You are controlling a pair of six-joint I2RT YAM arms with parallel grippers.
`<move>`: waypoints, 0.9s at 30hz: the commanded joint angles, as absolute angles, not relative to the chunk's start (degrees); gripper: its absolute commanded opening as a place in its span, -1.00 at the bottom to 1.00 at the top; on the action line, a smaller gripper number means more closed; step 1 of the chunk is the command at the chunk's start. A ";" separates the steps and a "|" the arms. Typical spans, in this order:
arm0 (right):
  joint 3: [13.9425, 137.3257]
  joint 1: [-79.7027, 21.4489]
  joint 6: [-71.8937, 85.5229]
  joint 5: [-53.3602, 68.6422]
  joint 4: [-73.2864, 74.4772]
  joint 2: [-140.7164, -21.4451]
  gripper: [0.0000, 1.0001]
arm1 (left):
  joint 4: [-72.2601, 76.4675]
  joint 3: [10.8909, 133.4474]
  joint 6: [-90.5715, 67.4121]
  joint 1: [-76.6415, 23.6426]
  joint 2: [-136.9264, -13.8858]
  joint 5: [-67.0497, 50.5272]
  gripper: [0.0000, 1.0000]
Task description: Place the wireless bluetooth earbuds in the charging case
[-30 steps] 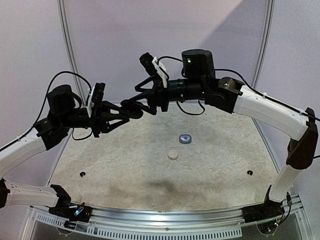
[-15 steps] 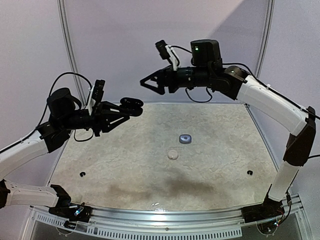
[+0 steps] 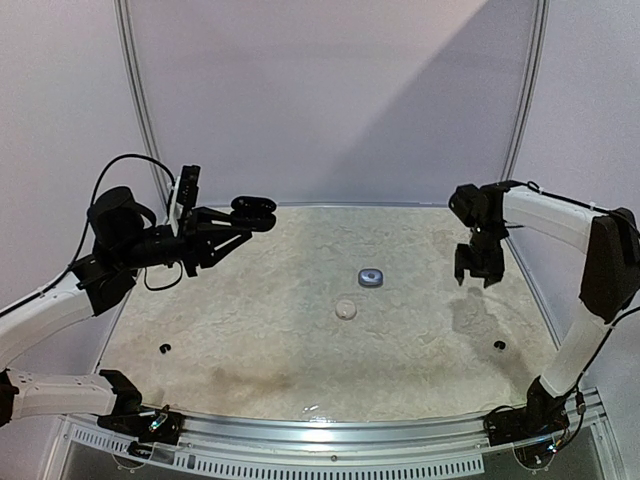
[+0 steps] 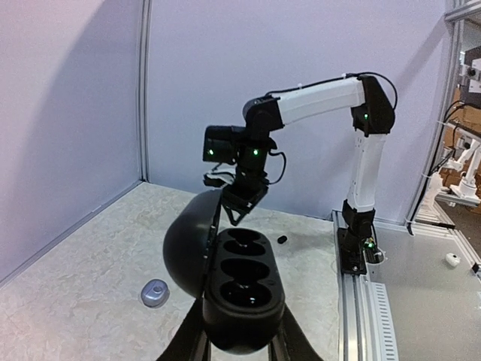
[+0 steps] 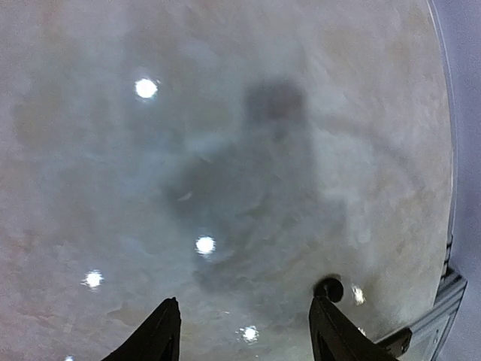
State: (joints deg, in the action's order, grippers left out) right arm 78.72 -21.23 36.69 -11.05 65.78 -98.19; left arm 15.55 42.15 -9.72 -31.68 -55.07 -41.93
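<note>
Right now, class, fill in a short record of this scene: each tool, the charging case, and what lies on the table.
left tool: shut on the black charging case, held above the table at its left rear
charging case: lid swung open
right tool: open, empty, pointing down over the table's right side
on table: small grey case near the middle; pale round item just nearer the arms

The top camera is looking down from behind over the whole table (image 3: 250, 340). The left wrist camera is facing across it, close on the black case (image 4: 244, 289), sharing the top view's grey case (image 4: 155, 292) and right arm (image 4: 323, 94). The right wrist camera is staring straight down, close.
</note>
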 commanded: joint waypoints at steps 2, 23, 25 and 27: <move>67.33 -16.09 44.81 -14.42 67.82 -88.73 0.13 | 18.63 40.34 -10.27 -30.55 -53.89 -41.18 -1.00; 50.75 -4.49 43.67 -7.85 57.98 -90.55 -0.54 | 20.46 39.76 -10.99 -29.09 -53.73 -41.44 -1.00; 49.97 -4.48 43.51 -7.13 57.15 -90.90 -0.56 | 20.40 39.93 -10.99 -29.05 -53.89 -41.49 -1.00; 49.46 -4.48 43.56 -7.78 57.40 -91.20 -0.58 | 20.26 40.06 -10.99 -29.00 -53.97 -41.57 -1.00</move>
State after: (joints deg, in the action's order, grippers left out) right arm 50.65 -4.84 44.03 -8.27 58.81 -90.17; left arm 19.46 40.32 -10.79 -29.76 -54.22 -41.52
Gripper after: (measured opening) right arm 0.217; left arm 0.232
